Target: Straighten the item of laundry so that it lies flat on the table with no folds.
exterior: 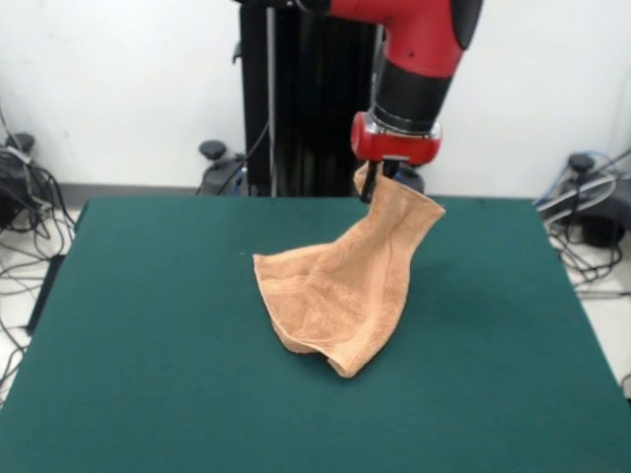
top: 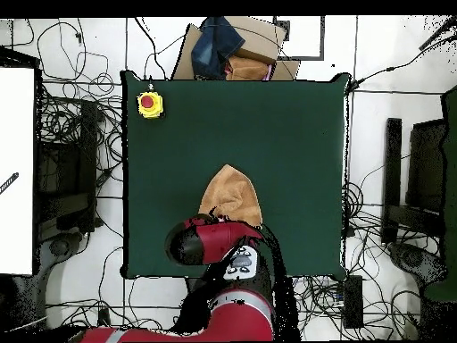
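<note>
No containers on the surface. Towel peach-orange terry, one corner lifted by the gripper, jaws pinching it; rest drapes down in a creased cone, lower folds resting on the surface approx. mid, nearer the robot-side edge. Surface dark green, matte. Yellow box w/ red button near one far corner in overhead view. Cables on floor around, white wall behind.

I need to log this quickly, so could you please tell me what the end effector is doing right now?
End effector: closed on a corner of the towel, lifting it while the rest trails on the table.
</note>
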Tool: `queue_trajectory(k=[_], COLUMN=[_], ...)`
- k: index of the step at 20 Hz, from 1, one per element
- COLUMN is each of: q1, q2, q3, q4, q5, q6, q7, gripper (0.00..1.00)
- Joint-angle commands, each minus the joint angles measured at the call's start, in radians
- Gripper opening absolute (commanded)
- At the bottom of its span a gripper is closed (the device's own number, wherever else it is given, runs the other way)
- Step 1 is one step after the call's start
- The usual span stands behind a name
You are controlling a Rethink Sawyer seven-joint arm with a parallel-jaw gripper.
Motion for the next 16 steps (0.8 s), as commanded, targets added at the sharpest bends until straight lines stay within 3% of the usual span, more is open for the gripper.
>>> queue_trajectory(k=[1, 6, 9, 16], q1=[-0.034, -0.07, -0.099, -0.178], q2=[-0.109, -0.108, -0.166, -0.275], q3=[0.069, 0.101, 0.128, 0.228], q4=[-0.08, -0.152, -0.176, -0.204], q5=[0.047, 0.049, 0.051, 0.05], q6=[0.157, 0.308, 0.459, 0.666], q7=[0.087, 0.03, -0.025, -0.11], gripper=[0.0, 0.0, 0.0, 0.0])
